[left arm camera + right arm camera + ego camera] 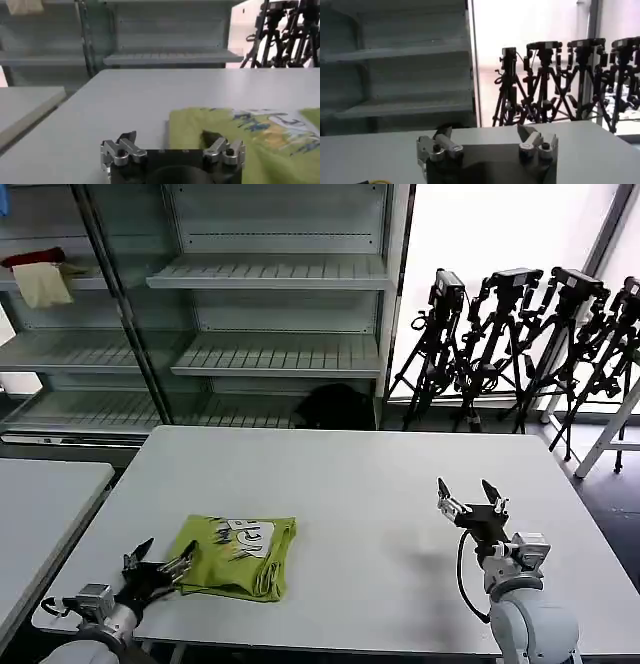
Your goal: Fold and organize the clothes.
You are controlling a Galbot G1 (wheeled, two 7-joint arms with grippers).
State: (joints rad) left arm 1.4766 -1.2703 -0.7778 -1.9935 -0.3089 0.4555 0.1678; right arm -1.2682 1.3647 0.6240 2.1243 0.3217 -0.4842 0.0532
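Nearest the lens, my left gripper (160, 566) sits low at the table's near left corner, its black fingers spread wide and empty, tips just beside the near left edge of the T-shirt (238, 555). From the left wrist, the same gripper (172, 147) shows one finger over bare table and the other at the fabric (260, 145), whose edge bulges up in a soft fold.

My right gripper (471, 500) hovers over the table's right half, well apart from the garment, fingers likewise spread and holding nothing; the right wrist view (487, 142) confirms the open gap.

The shirt lies already folded into a compact rectangle on the white table (380, 484), lime-green, limp knit cotton with a white, blue and orange printed motif facing up and rounded, slightly puckered fold lines along its near edge.

Judged step: taking hold of the folded bundle to tidy or shift it. To do this well, I would slide the lower finger flat under all layers at the edge and close gently, so the stack lifts as one and the folds do not slip apart. The smooth matte tabletop should let the fabric slide freely.
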